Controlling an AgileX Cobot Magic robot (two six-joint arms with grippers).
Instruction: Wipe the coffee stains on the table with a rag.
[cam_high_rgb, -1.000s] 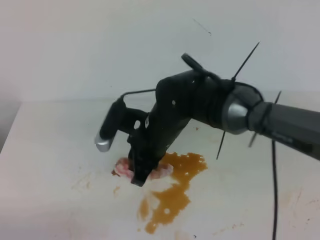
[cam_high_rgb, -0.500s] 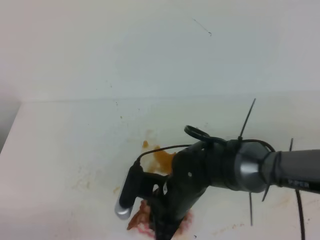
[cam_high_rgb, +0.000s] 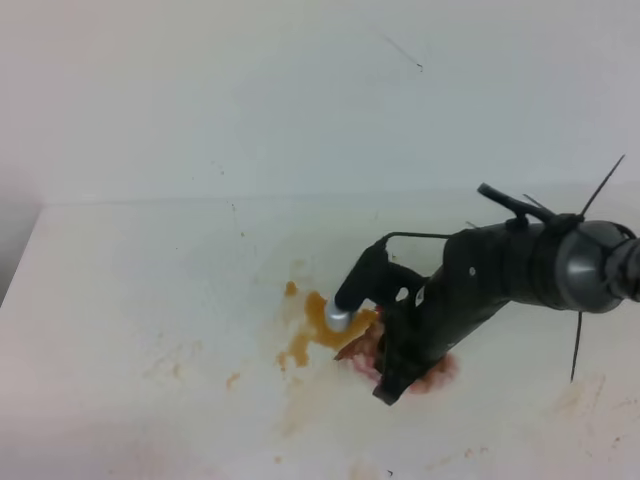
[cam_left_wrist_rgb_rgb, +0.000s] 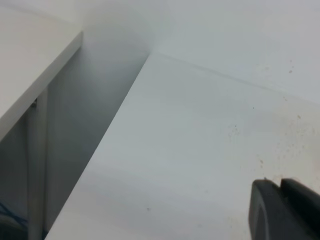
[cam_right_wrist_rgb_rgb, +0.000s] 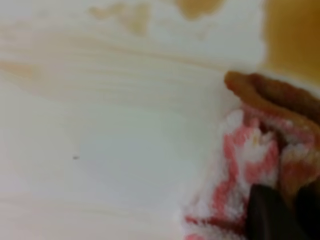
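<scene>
My high view looks down at a slant on the desk (cam_high_rgb: 120, 300) toward the back wall, from well off. My left wrist view sits low over the desk's bare left edge, facing the corner. My right wrist view is pressed close to the rag (cam_right_wrist_rgb_rgb: 245, 165) and stains (cam_right_wrist_rgb_rgb: 290, 35), which my high view shares.

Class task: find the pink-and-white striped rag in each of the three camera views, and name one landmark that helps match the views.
Exterior high: the pink-and-white striped rag lies low and right of centre, under the right gripper.
Left wrist: not in it; only bare white table.
Right wrist: lower right corner, its upper edge soaked brown.
Shared landmark: the amber-brown coffee stains, upper right in the right wrist view.
</scene>
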